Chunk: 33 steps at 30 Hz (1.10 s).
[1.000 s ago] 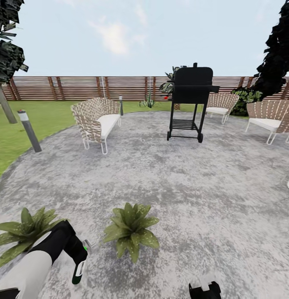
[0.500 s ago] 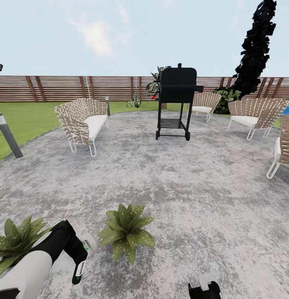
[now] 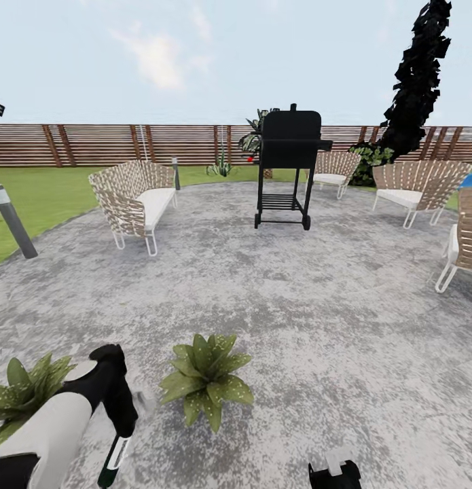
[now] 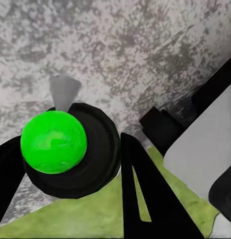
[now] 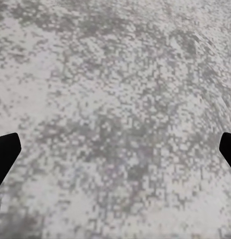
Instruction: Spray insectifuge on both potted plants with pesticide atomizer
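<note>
Green atomizer (image 3: 112, 458) hangs gripped beside two leafy potted plants (image 3: 204, 385).

Patio (image 3: 317, 305) grey, speckled. Potted plants (image 3: 205, 384) green, pale-flecked. Grill (image 3: 290, 166) black. Fence (image 3: 93, 144) brown slats. Atomizer (image 3: 112, 462) dark green, white label.

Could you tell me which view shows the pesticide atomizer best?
The head view: the pesticide atomizer hangs below the left gripper, bottle and label visible. The left wrist view gives only its black head with its green knob end-on.
</note>
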### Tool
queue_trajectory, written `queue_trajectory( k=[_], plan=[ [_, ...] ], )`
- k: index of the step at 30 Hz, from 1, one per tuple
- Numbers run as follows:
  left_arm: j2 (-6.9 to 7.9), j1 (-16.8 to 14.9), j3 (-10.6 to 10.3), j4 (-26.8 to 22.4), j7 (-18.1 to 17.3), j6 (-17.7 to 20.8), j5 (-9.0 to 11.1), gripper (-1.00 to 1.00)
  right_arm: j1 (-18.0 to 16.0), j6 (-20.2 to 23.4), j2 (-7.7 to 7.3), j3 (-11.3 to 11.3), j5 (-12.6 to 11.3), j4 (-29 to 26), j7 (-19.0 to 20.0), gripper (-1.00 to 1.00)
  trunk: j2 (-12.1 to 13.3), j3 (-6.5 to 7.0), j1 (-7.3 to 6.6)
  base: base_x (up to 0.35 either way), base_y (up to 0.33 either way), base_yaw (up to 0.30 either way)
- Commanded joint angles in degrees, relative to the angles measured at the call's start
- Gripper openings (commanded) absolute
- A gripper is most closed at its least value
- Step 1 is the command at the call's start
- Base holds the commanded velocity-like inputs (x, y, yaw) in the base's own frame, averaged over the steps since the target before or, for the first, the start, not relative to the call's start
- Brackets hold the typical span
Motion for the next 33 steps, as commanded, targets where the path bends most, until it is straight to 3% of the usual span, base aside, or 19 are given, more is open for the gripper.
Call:
queue_trajectory(
  k=[1, 6, 8, 11, 18, 26, 31, 33],
  plan=[
    [-0.06, -0.36, 0.29, -0.07, -0.93, 0.83, -1.15, -1.00, -0.02, -0.15, 0.00, 0.49, -0.46, 0.02, -0.13, 1.00, -0.02, -0.05, -0.01, 0.000, 0.000, 0.000],
    [0.34, -3.49, 0.13, -0.09, -1.74, 1.16, -3.02, -1.00, -0.02, -0.15, 0.00, 0.47, -0.44, 0.02, -0.14, 1.00, -0.02, -0.05, -0.01, 0.000, 0.000, -0.185],
    [0.26, -3.90, 0.12, 0.00, -1.75, 2.01, -5.47, -1.00, -0.02, -0.15, 0.00, 0.47, -0.43, 0.02, -0.14, 1.00, -0.02, -0.05, -0.01, 0.000, 0.026, -0.230],
    [0.08, -3.81, 0.07, 0.14, -1.75, 2.84, -6.64, -1.00, -0.02, -0.15, 0.00, 0.47, -0.43, 0.02, -0.16, 1.00, -0.02, -0.05, -0.01, 0.000, 0.221, -0.063],
    [-0.26, -3.06, 0.24, 0.91, -1.57, 2.93, -7.04, -1.00, -0.02, -0.15, 0.00, 0.43, -0.43, 0.01, -0.17, 1.00, -0.02, -0.05, -0.01, 0.073, 0.249, -0.011],
    [-0.53, -2.94, 0.21, 0.99, 0.39, 2.75, -7.01, -1.00, -0.02, -0.15, -0.02, 0.40, -0.43, 0.02, -0.17, 1.00, -0.02, -0.05, -0.01, 0.025, 0.029, -0.232],
    [0.35, 1.68, 0.07, 0.90, 2.26, 2.65, -6.97, -1.00, -0.02, -0.15, -0.01, 0.48, -0.43, -0.02, -0.16, 1.00, -0.02, -0.05, -0.01, 0.000, 0.000, -0.075],
    [2.19, 2.83, 0.36, 0.80, 2.50, 2.56, -6.78, -1.00, -0.02, -0.15, 0.00, 0.49, -0.41, 0.01, -0.13, 1.00, -0.02, -0.05, -0.01, 0.000, 0.000, -0.004]
  ],
)
